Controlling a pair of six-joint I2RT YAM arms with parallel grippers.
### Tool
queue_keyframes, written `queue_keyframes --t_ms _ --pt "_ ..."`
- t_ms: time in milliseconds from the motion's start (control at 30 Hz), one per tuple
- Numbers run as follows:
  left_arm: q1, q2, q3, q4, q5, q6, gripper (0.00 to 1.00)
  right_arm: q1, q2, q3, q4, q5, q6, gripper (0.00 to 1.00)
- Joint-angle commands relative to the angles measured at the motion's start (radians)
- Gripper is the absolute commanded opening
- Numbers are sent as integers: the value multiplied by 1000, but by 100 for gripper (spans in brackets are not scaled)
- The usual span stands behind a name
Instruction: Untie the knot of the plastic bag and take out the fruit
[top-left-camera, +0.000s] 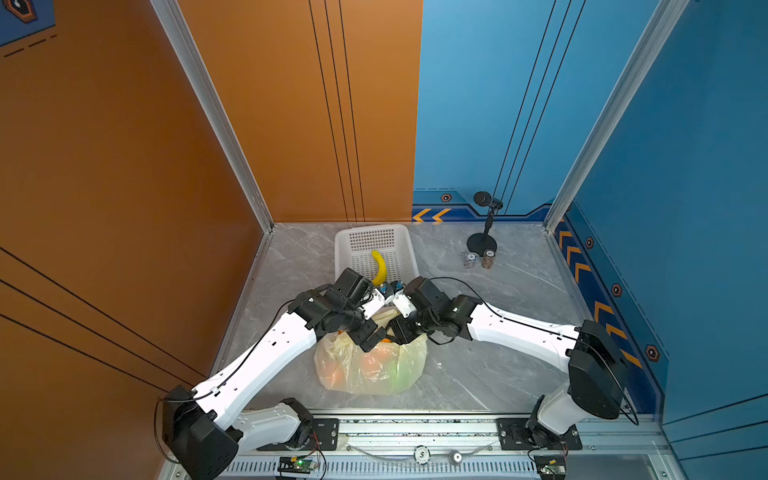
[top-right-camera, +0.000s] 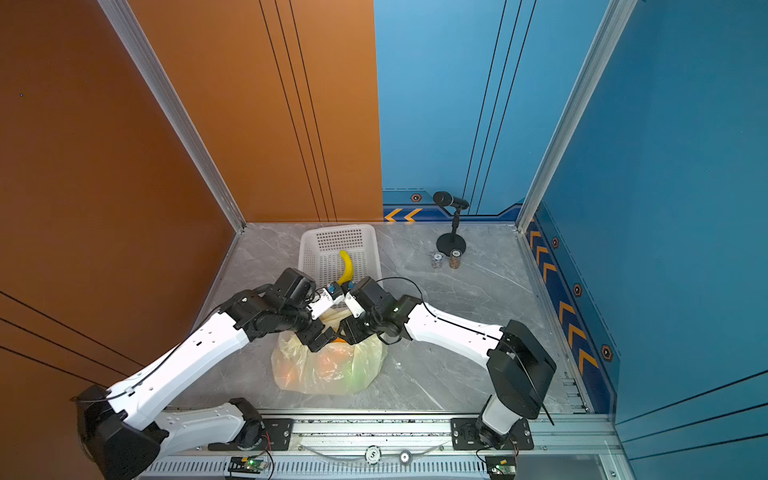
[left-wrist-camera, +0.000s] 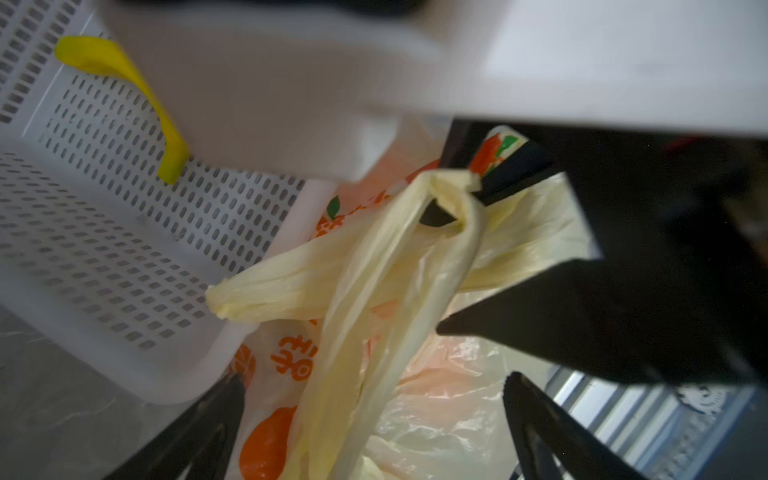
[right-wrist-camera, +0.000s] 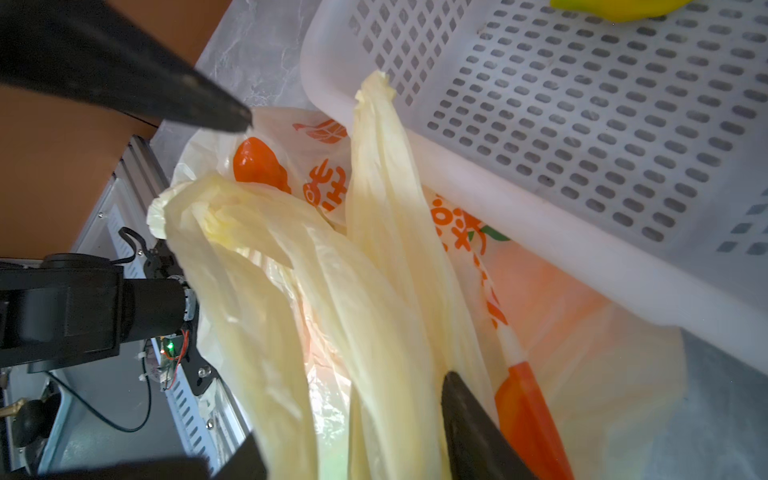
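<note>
Two tools open | left tool (left-wrist-camera: 376, 378) straddles knot (left-wrist-camera: 453, 187) strands | right tool (right-wrist-camera: 353, 407) straddles plastic bag (right-wrist-camera: 582, 353) handles

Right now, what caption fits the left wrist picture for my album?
Open left gripper over the pale yellow handles of the plastic bag, beside a white basket holding a banana.
</note>
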Motion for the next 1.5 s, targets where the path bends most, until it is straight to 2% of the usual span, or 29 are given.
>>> queue_keyframes --t_ms 0,67,133,267,400,533,733,900,1100,1300,1367,1467 --pt "-3 16 -12 0 -175 -13 91 -1 10 26 -58 62 -15 50" --pt "9 17 -26 30 -191 -39 76 -2 16 24 -59 61 -17 47" --pt "24 17 -38 51 -202 -67 66 -2 19 23 -61 58 -17 43" --pt "46 19 -42 64 -216 -119 47 -4 2 12 -48 74 -10 21" --pt "70 13 -38 69 -262 -201 25 -11 -54 -24 -10 104 14 10" --pt "94 -10 -36 69 -292 -258 18 -33 -153 -99 42 122 46 0" --pt "153 -75 -23 94 -320 -300 6 -60 -336 -224 82 113 78 0" --pt "216 -68 68 117 -310 -287 0 -34 -513 -300 103 71 59 0" --pt "249 -17 221 165 -267 -298 0 82 -665 -350 127 20 -21 0" --pt "296 44 310 241 -235 -317 1 194 -631 -359 67 4 -77 0" --pt "310 56 307 261 -204 -331 7 213 -603 -361 56 16 -80 1" --pt "311 55 287 269 -149 -342 17 213 -573 -340 46 48 -60 9"
